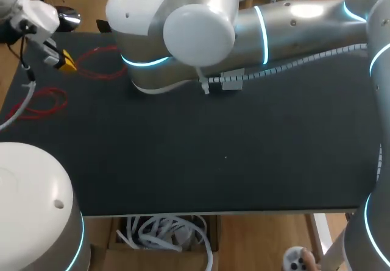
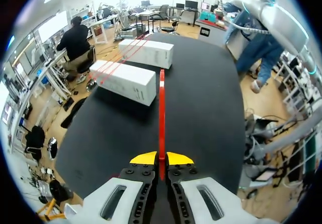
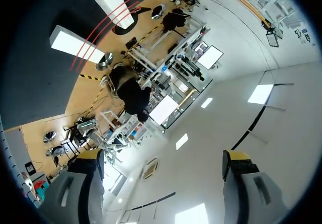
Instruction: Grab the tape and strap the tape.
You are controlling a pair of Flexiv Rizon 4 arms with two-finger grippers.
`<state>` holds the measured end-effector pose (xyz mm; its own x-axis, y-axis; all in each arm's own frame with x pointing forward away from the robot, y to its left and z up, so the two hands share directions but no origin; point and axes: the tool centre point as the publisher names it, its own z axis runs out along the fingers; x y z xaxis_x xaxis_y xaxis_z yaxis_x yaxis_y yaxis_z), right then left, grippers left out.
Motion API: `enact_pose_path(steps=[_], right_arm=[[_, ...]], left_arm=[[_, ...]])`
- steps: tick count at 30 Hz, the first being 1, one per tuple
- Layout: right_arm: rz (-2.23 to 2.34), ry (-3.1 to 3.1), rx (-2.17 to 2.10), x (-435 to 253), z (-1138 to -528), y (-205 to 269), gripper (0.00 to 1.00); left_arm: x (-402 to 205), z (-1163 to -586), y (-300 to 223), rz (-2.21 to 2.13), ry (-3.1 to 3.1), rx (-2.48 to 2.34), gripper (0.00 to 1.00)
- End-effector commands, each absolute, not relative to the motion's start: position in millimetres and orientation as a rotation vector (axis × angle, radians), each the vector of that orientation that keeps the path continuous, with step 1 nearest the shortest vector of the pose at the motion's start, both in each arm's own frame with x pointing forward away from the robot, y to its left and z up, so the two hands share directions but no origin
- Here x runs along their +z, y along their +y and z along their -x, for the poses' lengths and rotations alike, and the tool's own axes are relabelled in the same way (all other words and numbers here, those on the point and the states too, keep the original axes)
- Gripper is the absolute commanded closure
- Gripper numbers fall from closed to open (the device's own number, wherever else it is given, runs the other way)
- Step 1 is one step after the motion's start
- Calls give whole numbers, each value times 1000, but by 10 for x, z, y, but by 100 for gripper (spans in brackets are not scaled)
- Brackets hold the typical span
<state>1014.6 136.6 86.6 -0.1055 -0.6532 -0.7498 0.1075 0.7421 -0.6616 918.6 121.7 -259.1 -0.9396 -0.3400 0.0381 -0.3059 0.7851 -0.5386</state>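
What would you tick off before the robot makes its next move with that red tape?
1. Left gripper shut on the red tape: ok.
2. Red tape runs straight ahead from that gripper, past the nearer white box: ok.
3. Right gripper open, holding nothing: ok.
4. Right gripper pointed at the red tape: not ok, it faces up into the room.
5. Red tape's far end fixed to something: cannot tell.
6. Loose red loops on the table free of tangles: cannot tell.
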Motion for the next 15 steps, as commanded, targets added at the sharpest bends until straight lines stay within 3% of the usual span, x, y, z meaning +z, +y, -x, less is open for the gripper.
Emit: enact_pose_path(steps=[1, 15], right_arm=[[461, 1560, -682, 885, -10137, 1366, 0], [461, 1560, -682, 885, -10137, 1366, 0]], left_arm=[[-2722, -9333, 1377, 610, 2953, -868, 100], [-3076, -9368, 2094, 1175, 3068, -717, 100]])
